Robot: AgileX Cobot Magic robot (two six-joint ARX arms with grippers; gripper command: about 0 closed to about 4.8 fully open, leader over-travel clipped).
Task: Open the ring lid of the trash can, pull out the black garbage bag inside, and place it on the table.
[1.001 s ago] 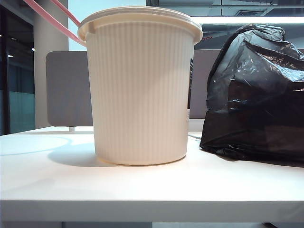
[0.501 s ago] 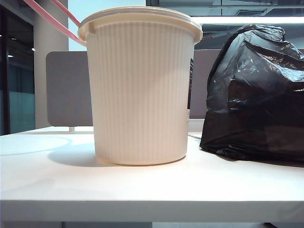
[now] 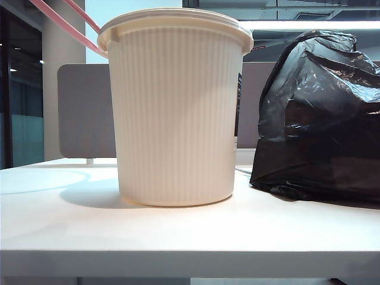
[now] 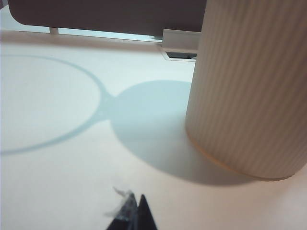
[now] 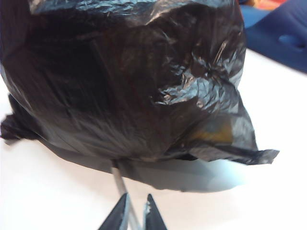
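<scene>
The cream ribbed trash can point(image 3: 175, 113) stands upright mid-table. Its pale-pink ring lid point(image 3: 64, 25) is tipped up off the rim, slanting to the upper left. The black garbage bag point(image 3: 320, 119) sits on the white table point(image 3: 178, 237) to the can's right, outside it. Neither gripper shows in the exterior view. My left gripper point(image 4: 136, 213) is shut, low over the table, a short way from the can's base point(image 4: 249, 91), with a pale wisp at its tip. My right gripper point(image 5: 136, 211) stands open by a narrow gap, just short of the bag point(image 5: 120, 76), not touching it.
A grey-brown partition panel point(image 3: 86, 113) stands behind the can. A dark blue slipper point(image 5: 280, 36) lies beyond the bag. The ring's shadow falls on the tabletop point(image 4: 57, 143). A thin grey line on the table runs from under the bag to between my right fingers.
</scene>
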